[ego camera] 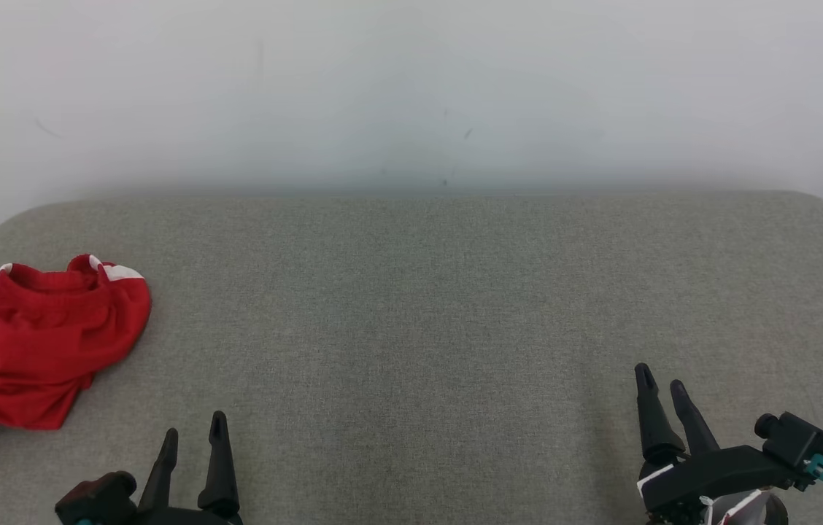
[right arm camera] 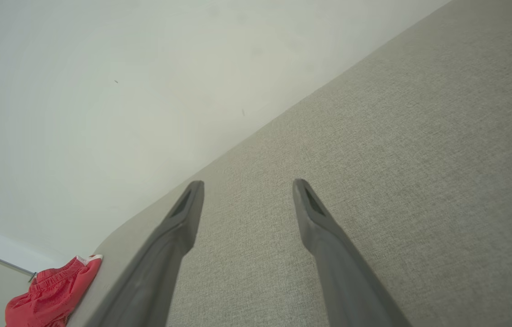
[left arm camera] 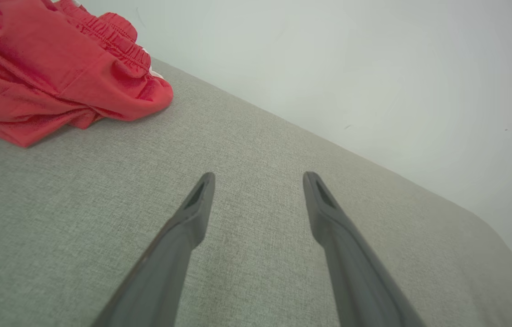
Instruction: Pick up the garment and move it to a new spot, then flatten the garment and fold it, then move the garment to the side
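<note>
The garment [ego camera: 28,350] is a pair of red shorts with white side stripes, lying crumpled at the far left edge of the grey cushioned surface [ego camera: 426,306]. The left wrist view has the garment [left arm camera: 56,68] at its upper left, its elastic waistband bunched. It appears small at the lower left of the right wrist view, garment [right arm camera: 51,295]. My left gripper [ego camera: 192,436] hovers open near the front edge, to the right of the garment and apart from it. My right gripper [ego camera: 661,385] is open at the lower right, far from the cloth. Both hold nothing.
A pale wall [ego camera: 411,87] rises directly behind the grey surface. The surface has rounded back corners, and its left edge runs under the garment. Wide bare fabric stretches between the two grippers.
</note>
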You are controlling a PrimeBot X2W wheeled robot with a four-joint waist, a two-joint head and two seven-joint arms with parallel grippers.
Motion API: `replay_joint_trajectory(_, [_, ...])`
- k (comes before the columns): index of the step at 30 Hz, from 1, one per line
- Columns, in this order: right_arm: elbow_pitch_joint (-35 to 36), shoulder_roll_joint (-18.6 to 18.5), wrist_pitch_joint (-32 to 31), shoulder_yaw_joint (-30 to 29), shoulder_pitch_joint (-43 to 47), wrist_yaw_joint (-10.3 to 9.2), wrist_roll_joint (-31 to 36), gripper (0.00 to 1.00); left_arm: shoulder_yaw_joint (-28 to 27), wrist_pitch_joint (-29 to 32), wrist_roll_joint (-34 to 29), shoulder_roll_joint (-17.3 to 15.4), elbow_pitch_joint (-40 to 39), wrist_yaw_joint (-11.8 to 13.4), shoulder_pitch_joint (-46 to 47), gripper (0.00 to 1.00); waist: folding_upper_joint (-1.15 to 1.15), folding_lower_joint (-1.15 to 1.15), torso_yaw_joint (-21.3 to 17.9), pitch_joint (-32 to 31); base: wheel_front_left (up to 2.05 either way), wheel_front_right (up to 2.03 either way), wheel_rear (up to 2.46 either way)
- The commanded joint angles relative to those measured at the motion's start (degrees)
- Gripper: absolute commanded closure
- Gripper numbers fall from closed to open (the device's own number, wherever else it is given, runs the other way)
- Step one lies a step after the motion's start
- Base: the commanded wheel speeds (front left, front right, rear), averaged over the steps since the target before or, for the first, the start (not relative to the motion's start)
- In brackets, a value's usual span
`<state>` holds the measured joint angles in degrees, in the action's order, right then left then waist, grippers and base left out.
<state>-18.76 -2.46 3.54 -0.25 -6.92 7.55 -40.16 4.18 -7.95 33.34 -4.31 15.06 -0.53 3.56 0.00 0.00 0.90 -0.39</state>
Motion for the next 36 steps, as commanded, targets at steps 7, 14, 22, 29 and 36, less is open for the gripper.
replay_joint_trajectory(7, [2.4, -0.4, -1.4, 1.7, 0.7, -0.07, 5.0, 0.00, 1.2, -1.4, -5.6, -1.1, -0.1, -0.1, 1.2, 0.00, 0.00, 0.00, 0.1, 0.2, 0.00, 0.00, 0.00])
replay_joint_trajectory(14, [3.6, -0.4, -2.2, 0.5, 1.3, -0.07, 10.9, 0.00, 2.1, -2.3, -9.9, -1.7, 0.2, 0.6, 1.5, 0.00, 0.00, 0.00, -0.2, 0.3, 0.00, 0.00, 0.00])
replay_joint_trajectory(22, [3.7, -0.5, -1.8, -0.2, 1.9, -0.08, 15.2, 0.00, 3.0, -3.3, -14.2, -2.1, 0.4, 1.3, 1.6, 0.00, 0.00, 0.00, -0.2, 0.4, 0.00, 0.00, 0.00])
replay_joint_trajectory(29, [2.8, -0.5, -0.5, 0.2, 1.7, -0.09, 16.2, 0.00, 2.7, -4.1, -16.0, -2.1, 0.2, 1.2, 0.8, 0.00, 0.00, 0.00, -0.2, 0.2, 0.00, 0.00, 0.00])
replay_joint_trajectory(36, [1.7, -0.5, 0.3, 0.6, 1.5, -0.09, 18.4, 0.00, 1.9, -4.7, -16.5, -1.7, 0.7, -0.1, 0.4, 0.00, 0.00, 0.00, -0.2, 0.0, 0.00, 0.00, 0.00])
